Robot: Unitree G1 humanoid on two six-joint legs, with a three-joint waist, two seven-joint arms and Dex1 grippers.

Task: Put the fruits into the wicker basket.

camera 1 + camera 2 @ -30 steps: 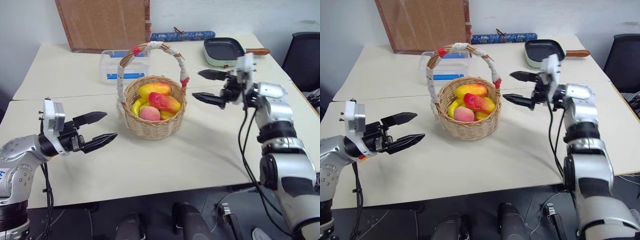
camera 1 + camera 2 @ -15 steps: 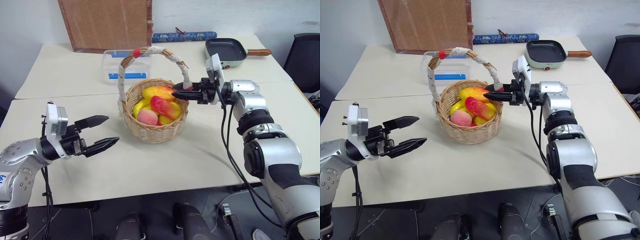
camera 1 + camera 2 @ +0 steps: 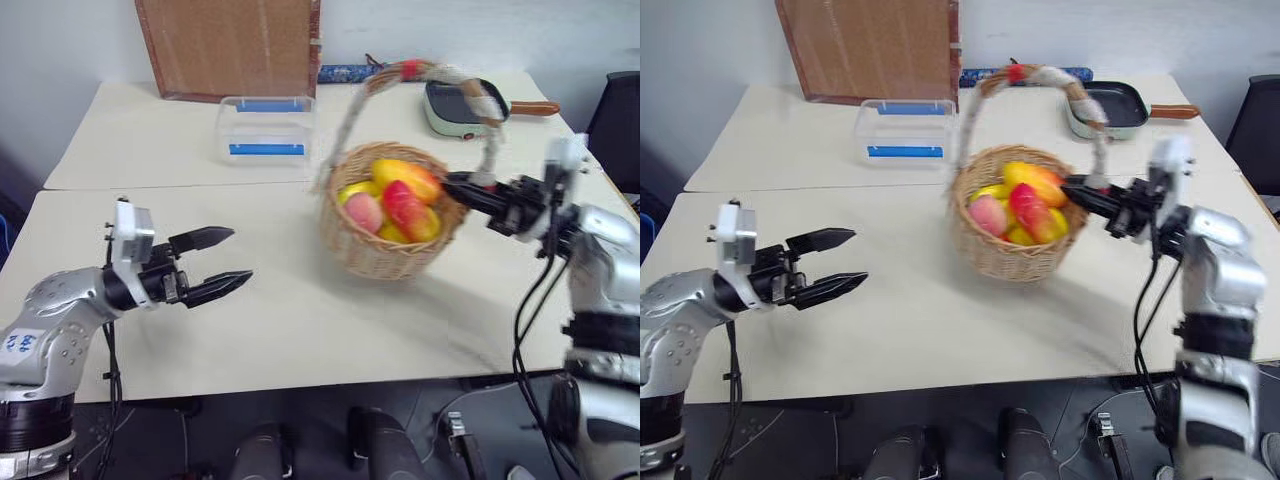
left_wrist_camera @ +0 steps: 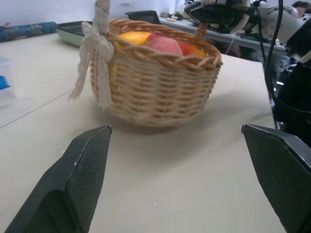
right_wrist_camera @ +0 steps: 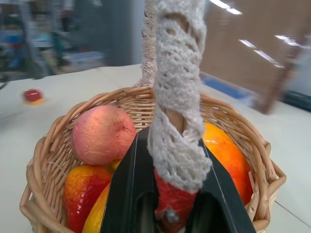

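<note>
Right gripper (image 5: 167, 204) clamps wicker basket (image 3: 385, 245) handle base, frame right; move level, fruits aboard. Left gripper (image 3: 222, 262) wide, empty.

Silver arms (image 3: 50, 320), black textured fingers (image 4: 82, 170), apparently black cables.

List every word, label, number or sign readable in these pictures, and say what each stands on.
None can be read.
Sticker on the left arm's shoulder: blue marks, too small to read.
Clear plastic box: plain blue stripes, no lettering.
Wicker basket: no text.
</note>
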